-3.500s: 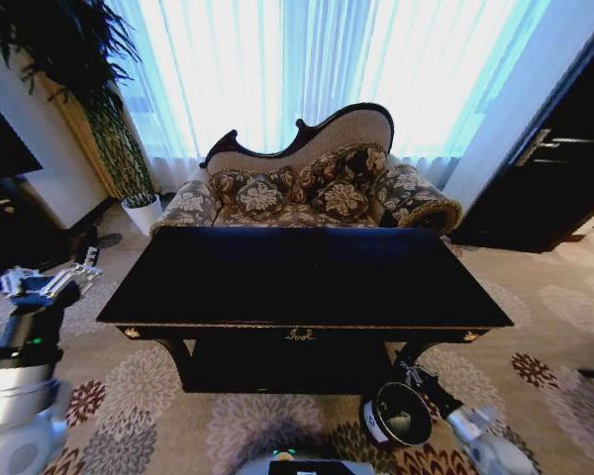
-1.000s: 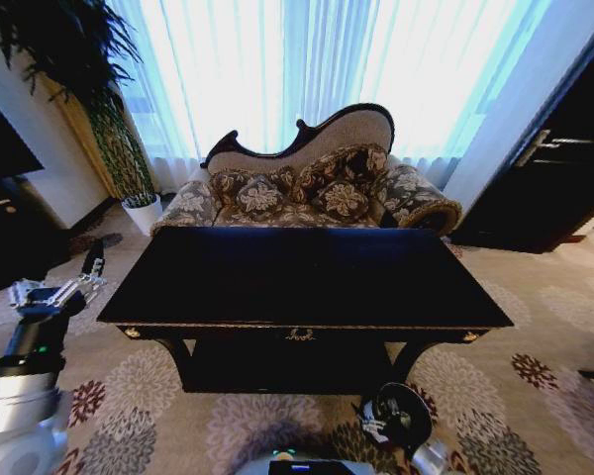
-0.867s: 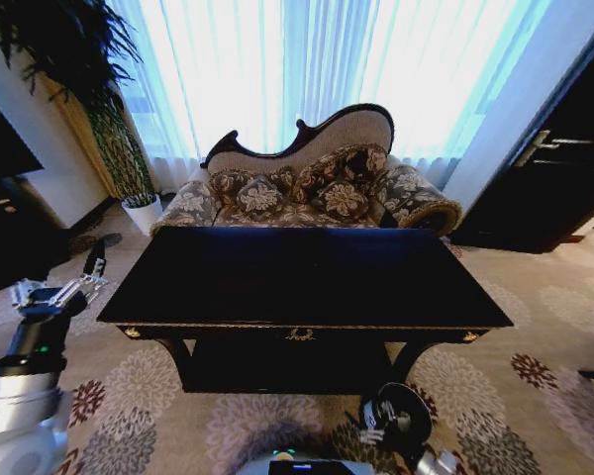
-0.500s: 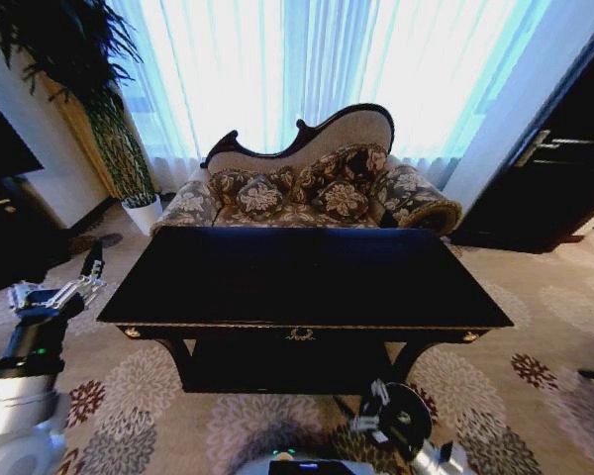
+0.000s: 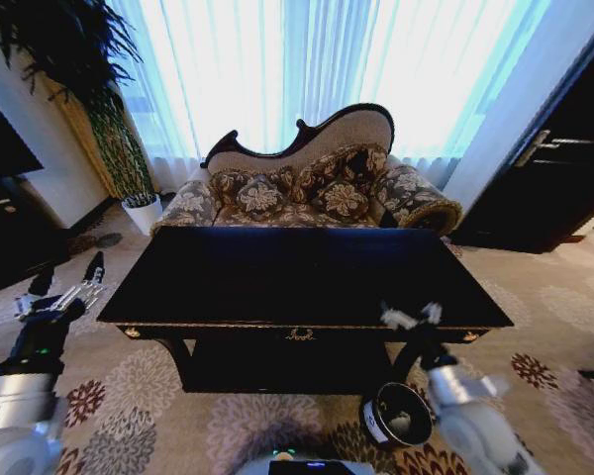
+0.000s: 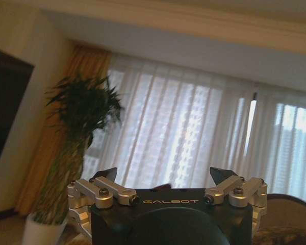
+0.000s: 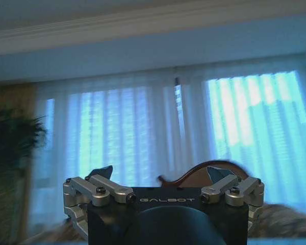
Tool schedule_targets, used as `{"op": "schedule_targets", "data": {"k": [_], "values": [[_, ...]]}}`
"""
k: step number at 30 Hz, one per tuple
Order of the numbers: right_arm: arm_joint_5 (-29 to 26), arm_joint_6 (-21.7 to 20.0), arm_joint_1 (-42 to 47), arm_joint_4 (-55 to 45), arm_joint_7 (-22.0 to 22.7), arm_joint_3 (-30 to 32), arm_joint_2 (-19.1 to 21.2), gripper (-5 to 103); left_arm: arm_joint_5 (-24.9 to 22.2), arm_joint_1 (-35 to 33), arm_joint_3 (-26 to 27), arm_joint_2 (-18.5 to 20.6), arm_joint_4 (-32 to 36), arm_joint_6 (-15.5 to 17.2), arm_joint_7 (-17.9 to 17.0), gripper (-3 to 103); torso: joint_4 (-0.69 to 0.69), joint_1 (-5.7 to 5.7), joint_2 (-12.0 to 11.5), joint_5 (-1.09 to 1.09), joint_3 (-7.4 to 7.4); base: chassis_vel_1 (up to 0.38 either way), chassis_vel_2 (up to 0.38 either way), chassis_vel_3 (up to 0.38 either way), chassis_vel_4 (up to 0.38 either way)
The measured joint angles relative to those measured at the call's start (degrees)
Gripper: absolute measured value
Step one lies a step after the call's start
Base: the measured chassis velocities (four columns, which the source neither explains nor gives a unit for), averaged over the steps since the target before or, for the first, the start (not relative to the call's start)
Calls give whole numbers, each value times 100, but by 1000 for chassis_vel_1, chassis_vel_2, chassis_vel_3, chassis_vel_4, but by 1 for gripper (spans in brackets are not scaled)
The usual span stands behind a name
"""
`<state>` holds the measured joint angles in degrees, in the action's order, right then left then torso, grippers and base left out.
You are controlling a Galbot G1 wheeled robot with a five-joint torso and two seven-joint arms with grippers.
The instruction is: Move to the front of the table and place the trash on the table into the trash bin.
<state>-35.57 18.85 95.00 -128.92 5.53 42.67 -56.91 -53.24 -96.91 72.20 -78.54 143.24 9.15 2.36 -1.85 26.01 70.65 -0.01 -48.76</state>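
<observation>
Two grippers are up in the air and neither one is carrying anything. Left gripper (image 5: 64, 282) hangs off the bench's (image 5: 307, 277) left end, out over the carpet (image 5: 139, 396), fingers spread wide with just air between them. Right gripper (image 5: 411, 317) sits right at the bench's front edge, toward the right side, also spread wide and empty, and its arm runs down past the trash bin (image 5: 396, 416). That bin is standing on the carpet in front of the bench, near the right front leg, and looks dark inside, though it's hard to make out any contents. Bench top is glossy black with gold trim and reads as bare black from the head view. Behind it sits a floral sofa (image 5: 307, 188), with bright curtains (image 5: 307, 59) past that.
</observation>
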Motion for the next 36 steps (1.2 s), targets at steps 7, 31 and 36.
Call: {"op": "schedule_targets", "data": {"k": [7, 31, 36], "values": [[118, -272, -210, -128, 364, 401, 15, 100, -125, 86, 57, 38, 0, 163, -328, 100, 0, 0, 0, -1, 0, 0, 0, 0, 0], [298, -371, 698, -202, -406, 387, 392, 100, 154, 51, -76, 5, 0, -49, 199, 100, -1, 0, 0, -1, 0, 0, 0, 0, 0], [230, -404, 891, -184, -346, 355, 656, 100, 224, 121, -142, 226, 0, -54, 197, 100, -1, 0, 0, 0, 0, 0, 0, 0, 0]]}}
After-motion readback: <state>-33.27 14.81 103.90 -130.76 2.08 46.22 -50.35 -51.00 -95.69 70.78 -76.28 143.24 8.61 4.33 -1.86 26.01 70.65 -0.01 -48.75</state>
